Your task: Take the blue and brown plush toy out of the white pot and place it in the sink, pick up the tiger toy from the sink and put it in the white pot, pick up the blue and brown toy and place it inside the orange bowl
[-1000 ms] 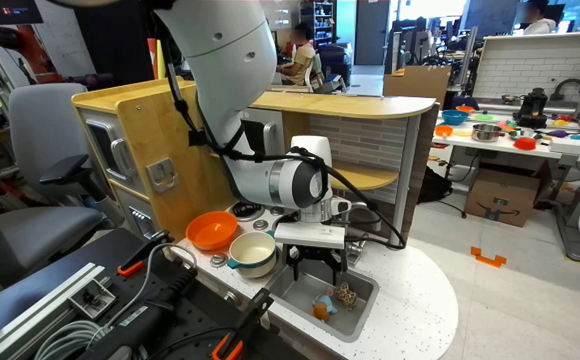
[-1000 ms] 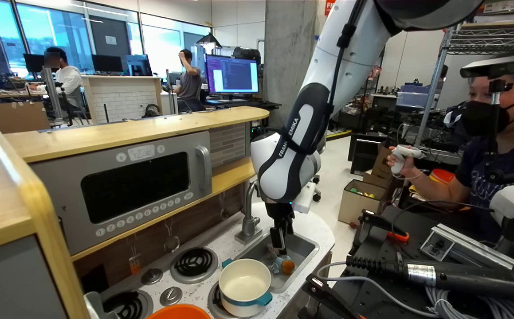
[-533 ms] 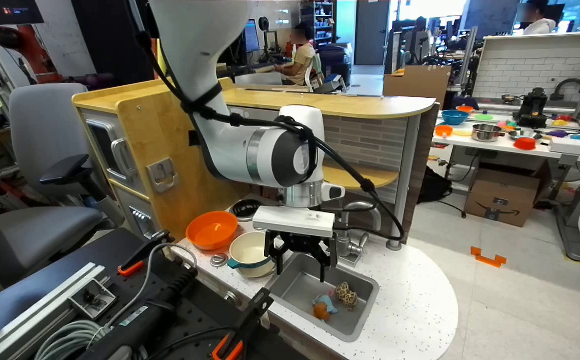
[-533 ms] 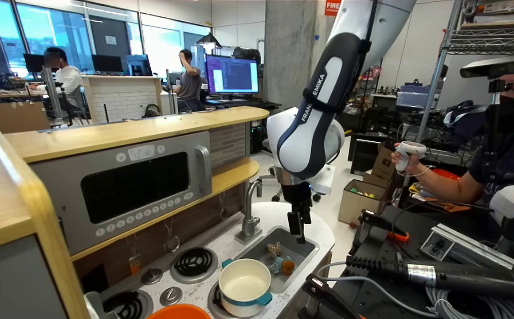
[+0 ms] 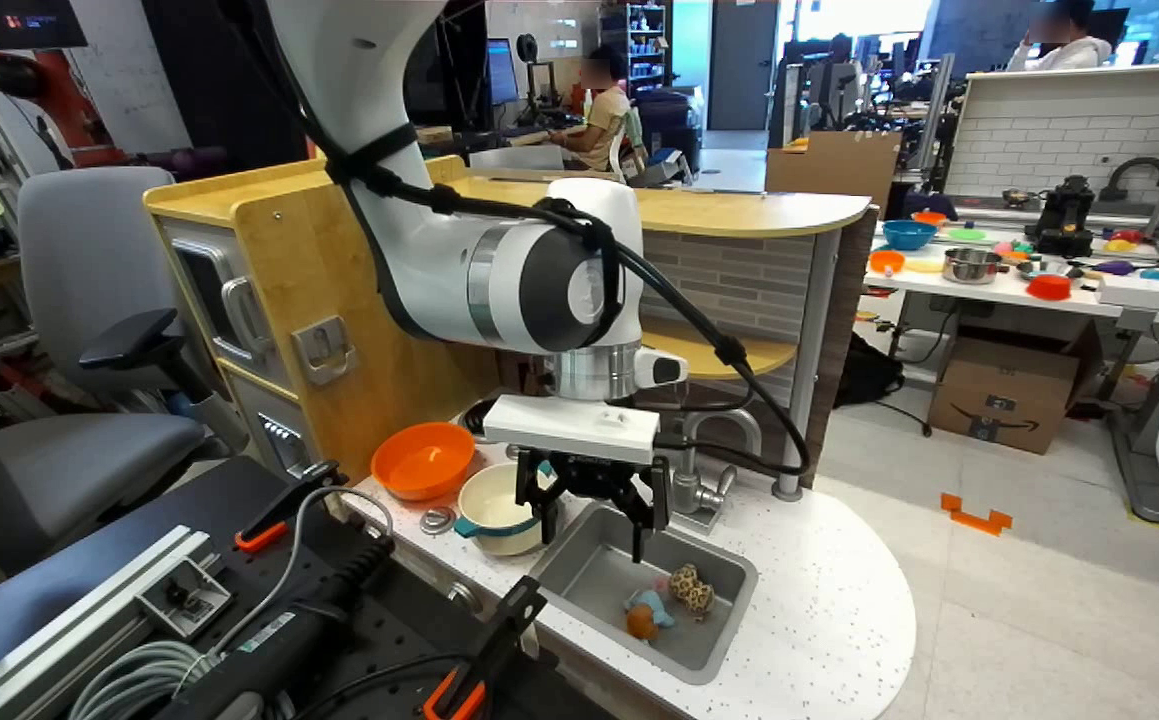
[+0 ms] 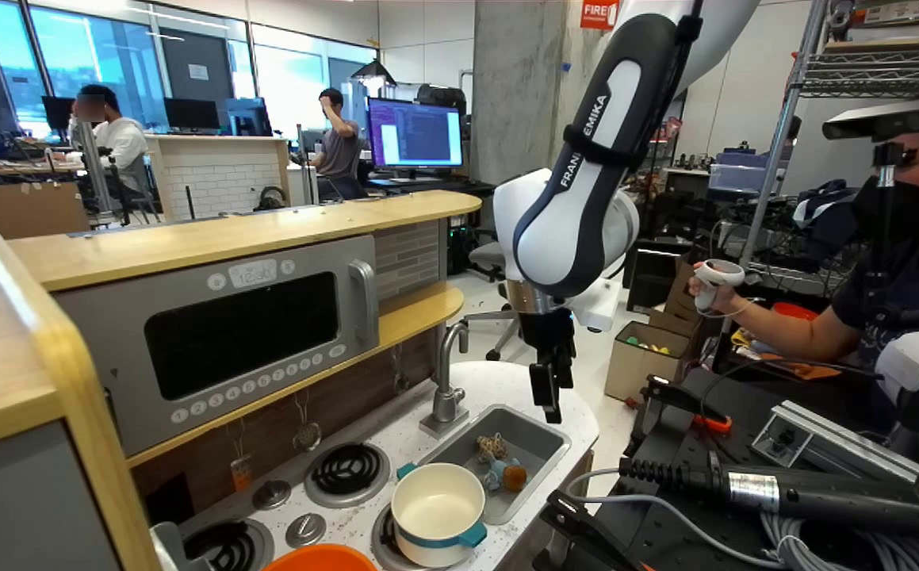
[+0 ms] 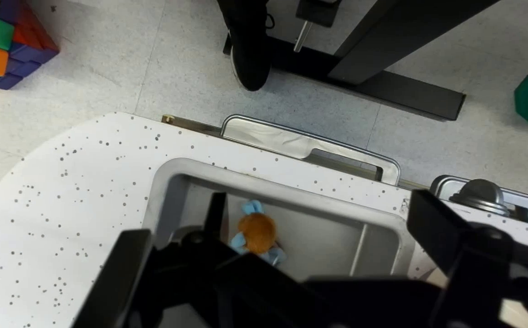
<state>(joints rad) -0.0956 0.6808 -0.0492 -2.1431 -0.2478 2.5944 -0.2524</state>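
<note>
Your end effector point(image 5: 592, 543) is spread wide and holds nothing. You just lifted it higher above the sink point(image 5: 594, 585). There, the blue and brown plush toy point(image 5: 648, 613) lies beside the tiger toy point(image 5: 691, 590); I can't tell if they touch. Both stayed put. Next to the sink, the white pot point(image 6: 437, 507) has no toy in it, and the orange bowl point(image 5: 424, 460) sits past it. So the first job looks done, and the tiger toy should come next.
</note>
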